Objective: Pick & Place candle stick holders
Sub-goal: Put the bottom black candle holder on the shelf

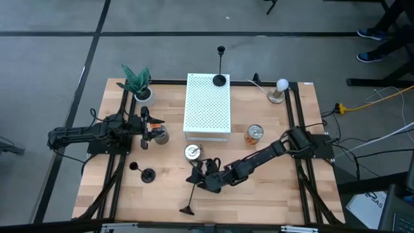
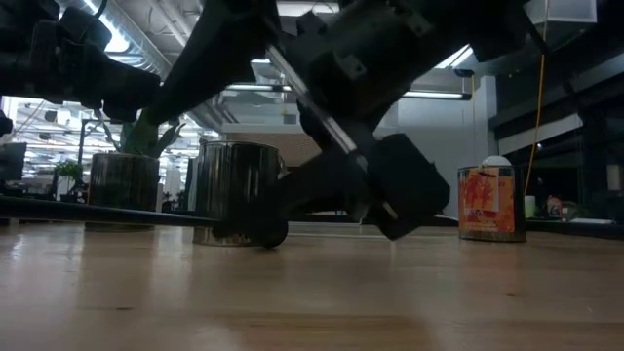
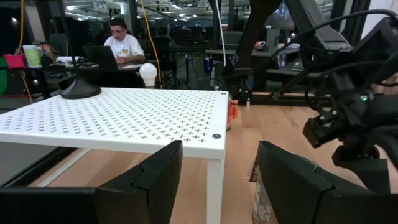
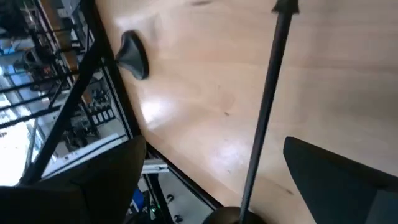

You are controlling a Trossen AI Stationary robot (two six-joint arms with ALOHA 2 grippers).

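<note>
Reaching low over the front of the worktop, right gripper with fingers spread wide, straddling the stem of a fallen candle stick holder without closing on it; base toward the front edge, cup end up by the fingers. Seen from the right wrist: stem running between the two dark fingers, clear wood on either side. A second holder standing just left of it, a third upright on the white perforated stand. Left gripper waiting by the stand's left side, fingers part open, holding nothing visible.

Likely trouble: thin round stem rolling or pivoting on the base as the fingers close, slipping out sideways; a grip near the cup end leaving the heavy base to swing and strike the nearby silver tin. Also a fingertip scraping the wood.

Writing: an orange printed can, label too blurred to read.
</note>
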